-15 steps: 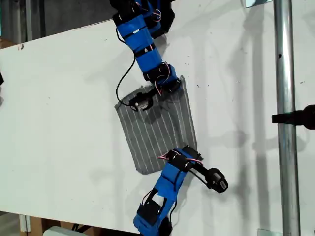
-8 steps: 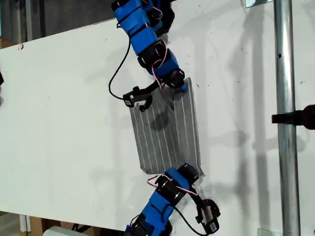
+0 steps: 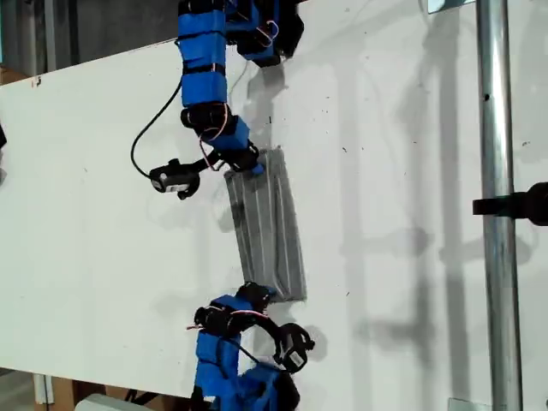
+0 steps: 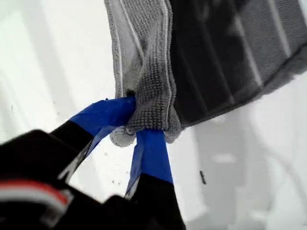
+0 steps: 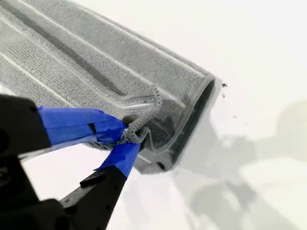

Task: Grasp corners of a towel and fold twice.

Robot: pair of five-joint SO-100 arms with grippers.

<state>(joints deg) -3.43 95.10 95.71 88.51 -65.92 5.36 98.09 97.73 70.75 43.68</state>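
The grey striped towel (image 3: 270,227) lies folded over into a narrow strip on the white table (image 3: 411,171). In the exterior view an arm from the top has its gripper (image 3: 247,167) on the strip's upper corner. Another arm from the bottom holds the lower corner in its gripper (image 3: 259,295). The wrist views do not tell which arm is which. My first gripper (image 4: 141,127) is shut on a bunched hemmed corner of the towel (image 4: 144,72). My second gripper (image 5: 129,136) is shut on a corner of the top layer of the towel (image 5: 96,57), whose fold gapes open at the end.
A metal pole (image 3: 492,171) with a black clamp (image 3: 518,205) stands at the exterior view's right. The table's far edge runs along the top left of the exterior view, beside the upper arm's base (image 3: 257,26).
Both grippers have swept toward the exterior view's left with their corners. The towel has gone from a wide flat sheet to a narrow doubled strip.
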